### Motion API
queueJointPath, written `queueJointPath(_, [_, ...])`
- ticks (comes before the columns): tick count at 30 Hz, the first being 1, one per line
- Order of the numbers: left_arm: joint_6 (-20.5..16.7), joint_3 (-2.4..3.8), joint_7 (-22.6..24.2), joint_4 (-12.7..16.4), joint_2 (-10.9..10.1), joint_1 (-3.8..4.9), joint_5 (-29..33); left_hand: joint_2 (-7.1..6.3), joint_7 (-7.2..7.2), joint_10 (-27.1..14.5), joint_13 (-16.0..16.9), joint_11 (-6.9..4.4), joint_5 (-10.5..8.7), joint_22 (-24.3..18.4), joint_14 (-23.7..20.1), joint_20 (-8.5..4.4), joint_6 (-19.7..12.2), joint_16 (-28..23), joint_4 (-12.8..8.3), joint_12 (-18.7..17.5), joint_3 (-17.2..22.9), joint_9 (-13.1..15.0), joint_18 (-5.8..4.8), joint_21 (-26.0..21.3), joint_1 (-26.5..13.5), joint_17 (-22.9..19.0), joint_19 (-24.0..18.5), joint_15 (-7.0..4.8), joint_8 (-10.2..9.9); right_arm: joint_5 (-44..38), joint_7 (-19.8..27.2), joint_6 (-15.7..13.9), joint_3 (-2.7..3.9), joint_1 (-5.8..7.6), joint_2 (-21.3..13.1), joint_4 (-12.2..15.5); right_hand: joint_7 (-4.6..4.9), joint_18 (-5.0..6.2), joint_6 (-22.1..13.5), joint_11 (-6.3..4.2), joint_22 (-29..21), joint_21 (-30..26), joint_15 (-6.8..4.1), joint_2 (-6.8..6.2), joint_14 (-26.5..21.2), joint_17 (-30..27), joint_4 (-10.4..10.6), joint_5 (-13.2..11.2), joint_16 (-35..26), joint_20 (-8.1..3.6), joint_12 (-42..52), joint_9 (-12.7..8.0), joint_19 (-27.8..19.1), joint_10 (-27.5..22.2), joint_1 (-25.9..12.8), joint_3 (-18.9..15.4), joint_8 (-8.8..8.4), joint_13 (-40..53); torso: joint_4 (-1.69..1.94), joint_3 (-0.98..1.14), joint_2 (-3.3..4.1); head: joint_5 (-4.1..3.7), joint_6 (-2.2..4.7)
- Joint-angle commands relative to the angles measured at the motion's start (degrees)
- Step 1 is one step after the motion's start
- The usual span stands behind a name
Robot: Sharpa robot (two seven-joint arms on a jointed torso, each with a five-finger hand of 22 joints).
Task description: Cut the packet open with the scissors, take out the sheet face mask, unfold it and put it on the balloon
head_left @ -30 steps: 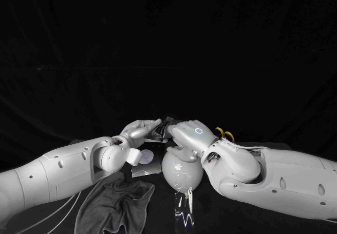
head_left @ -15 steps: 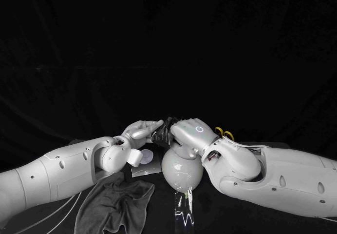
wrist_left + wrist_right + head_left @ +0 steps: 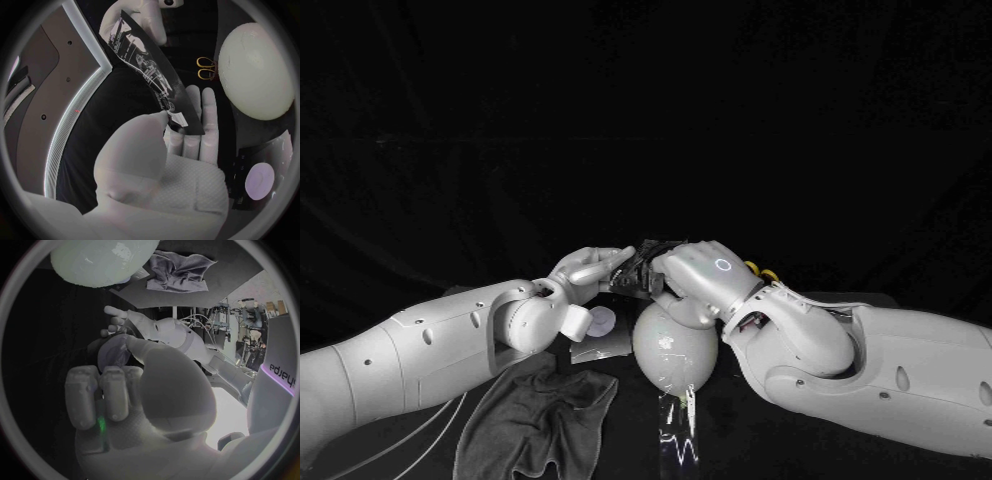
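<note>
Both of the robot's hands meet over the black worktop (image 3: 625, 435), sharing a dark, glossy packet (image 3: 147, 65) held in the air just above the pale balloon (image 3: 672, 350). The left hand (image 3: 169, 165) pinches one end of the packet between thumb and fingers, while the right hand (image 3: 704, 280) is curled around the other end. The yellow-handled scissors (image 3: 205, 67) lie on the worktop beside the balloon, in neither hand, and a grey cloth (image 3: 538, 410) sits near the left arm. Whether the packet has been cut cannot be told. It looks light, thin and bendy, with a slick film likely to slide in a loose pinch. It seems best gripped firmly at the sealed edges, away from the soft, easily torn mask inside.
</note>
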Motion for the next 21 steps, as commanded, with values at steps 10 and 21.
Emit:
queueJointPath(10, [-1.2, 0.12, 0.4, -1.2, 0.0, 0.11, -0.4, -0.25, -0.19, -0.2, 0.3, -0.16, 0.19, 0.1, 0.0, -0.11, -0.3, 0.5, -2.9, 0.6, 3.2, 0.5, 0.66, 0.5, -0.7, 0.3, 0.5, -0.30, 0.4, -0.5, 1.8, -1.1, 0.06, 0.24, -2.2, 2.8, 0.79, -0.79, 1.3, -0.17, 15.1, 0.3, 0.22, -1.35, 6.1, 15.0, -0.8, -0.2, 0.2, 0.35, 0.2, 0.2, 6.1, 6.0, -0.1, 0.0, 0.26, 15.1, 0.04, 0.01, 0.03, 0.23, -0.04])
queueJointPath(21, [-1.6, 0.11, 0.2, -1.6, 0.0, 0.11, -0.6, -0.28, -0.21, -0.2, 0.4, -0.18, 0.19, 0.1, 0.0, -0.13, -0.3, 0.6, -2.9, 0.7, 3.3, 0.6, 0.65, 0.5, -0.8, 0.4, 0.5, -0.32, 0.4, -0.5, 3.2, -2.8, 0.10, 0.33, -3.8, 4.5, 0.53, -0.79, 2.2, -0.37, 15.1, 0.3, 0.15, -1.14, 6.1, 15.0, -1.0, -0.2, 0.2, 0.36, 0.2, 0.6, 6.1, 6.0, -0.3, 0.5, 0.87, 15.1, 0.03, -0.02, 0.00, 0.36, -0.08])
